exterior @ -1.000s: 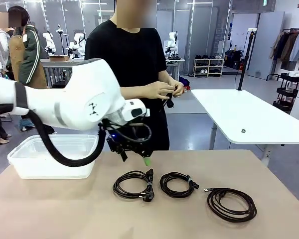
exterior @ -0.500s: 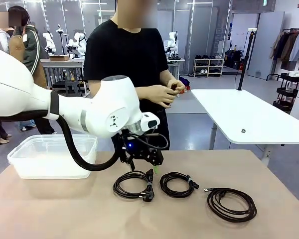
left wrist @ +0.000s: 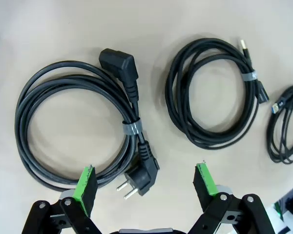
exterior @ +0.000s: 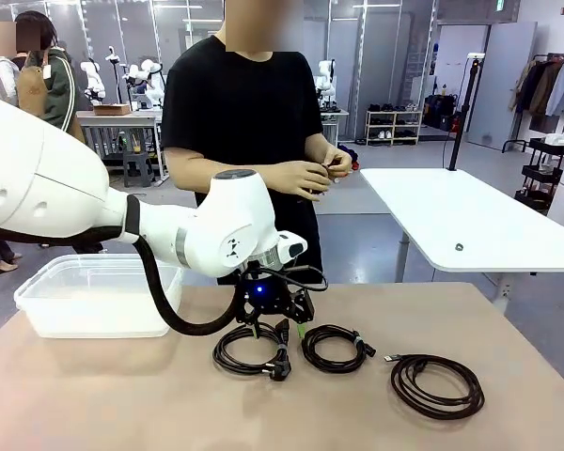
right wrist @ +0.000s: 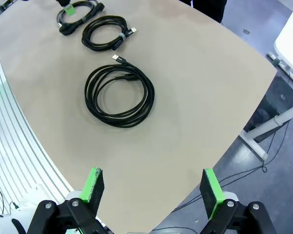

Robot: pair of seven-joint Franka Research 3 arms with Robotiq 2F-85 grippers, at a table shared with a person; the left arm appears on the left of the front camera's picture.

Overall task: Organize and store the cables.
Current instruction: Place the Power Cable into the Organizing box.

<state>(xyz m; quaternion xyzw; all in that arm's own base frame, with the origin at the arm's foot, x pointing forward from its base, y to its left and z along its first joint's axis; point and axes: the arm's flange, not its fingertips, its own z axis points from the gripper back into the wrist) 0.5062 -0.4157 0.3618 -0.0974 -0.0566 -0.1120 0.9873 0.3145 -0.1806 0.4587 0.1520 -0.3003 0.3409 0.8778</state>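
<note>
Three cables lie coiled in a row on the tan table. The left one is a tied power cable (exterior: 221, 355) (left wrist: 24, 122) with an angled plug. The middle coil (exterior: 310, 355) (left wrist: 176, 105) is bound by a small tie. The right coil (exterior: 401, 385) (right wrist: 147, 97) is the widest and lies loose. My left gripper (exterior: 277, 329) (left wrist: 145, 181) hangs open just above the power cable's plug end, green pads on either side of the plug. My right gripper (right wrist: 151, 185) is open, high over the table's corner and far from the cables.
A clear plastic container (exterior: 94, 293) stands at the table's left back. A person stands at the far edge with both hands (exterior: 310, 174) together at waist height on a small dark thing. A white table (exterior: 451, 216) stands behind at the right.
My left arm has swung right from beside the container and come down over the left cable. The cables have not moved, and the jaws stayed open.
</note>
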